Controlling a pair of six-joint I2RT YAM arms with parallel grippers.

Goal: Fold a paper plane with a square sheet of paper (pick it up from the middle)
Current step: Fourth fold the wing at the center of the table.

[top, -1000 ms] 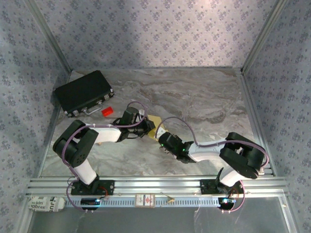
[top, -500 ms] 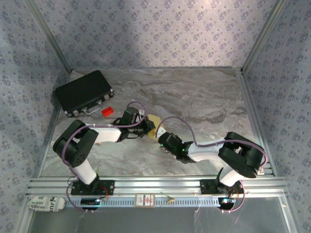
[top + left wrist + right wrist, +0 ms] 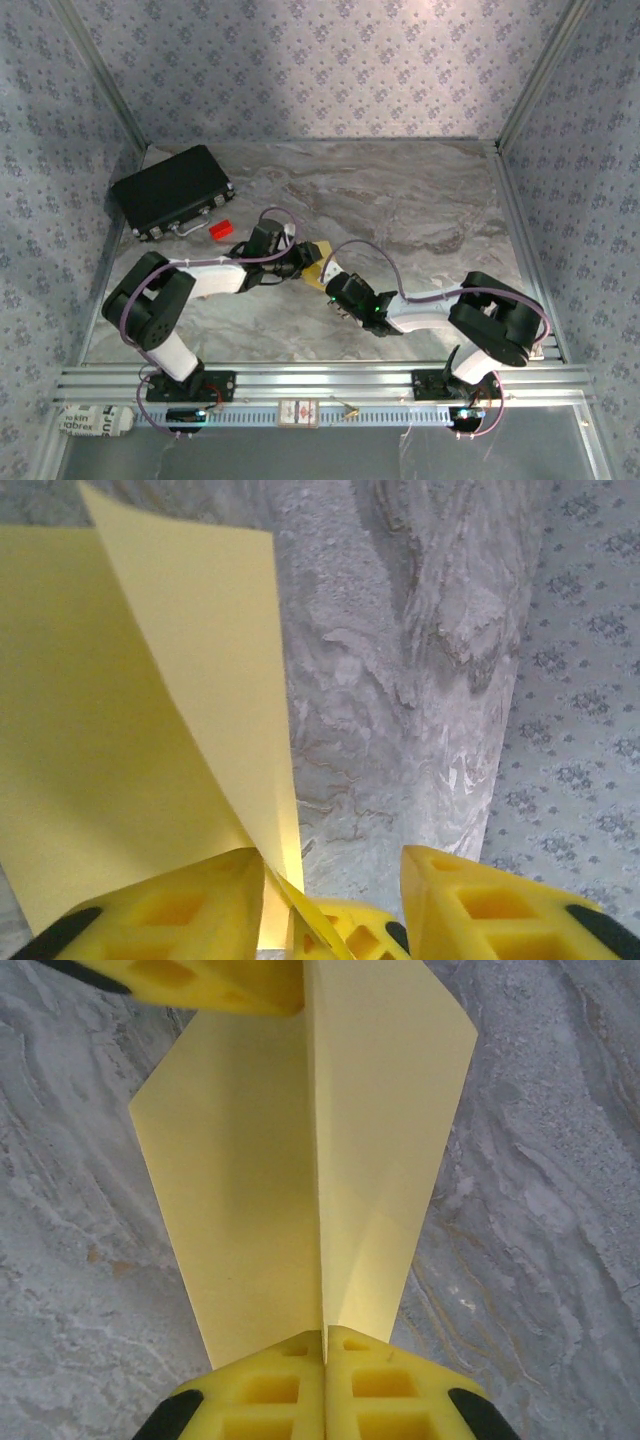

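The yellow paper (image 3: 250, 1190) lies on the marble table, folded along a lengthwise centre crease that stands up as a ridge. My right gripper (image 3: 325, 1335) is shut on the near end of that crease. In the top view the paper (image 3: 319, 257) shows as a small patch between my left gripper (image 3: 300, 262) and my right gripper (image 3: 334, 284). My left gripper (image 3: 330, 865) is open, its jaws wide apart at the paper's (image 3: 120, 710) other end. The raised fold runs beside its left finger (image 3: 160, 910). One right-gripper fingertip (image 3: 350, 938) pokes in between them.
A black case (image 3: 172, 190) sits at the table's back left, with a small red block (image 3: 220, 229) just in front of it. Metal frame rails edge the table (image 3: 420, 200) on the left, right and front.
The left arm's elbow has swung a little to the left and its gripper has edged slightly upward. The right arm and the paper stay put.
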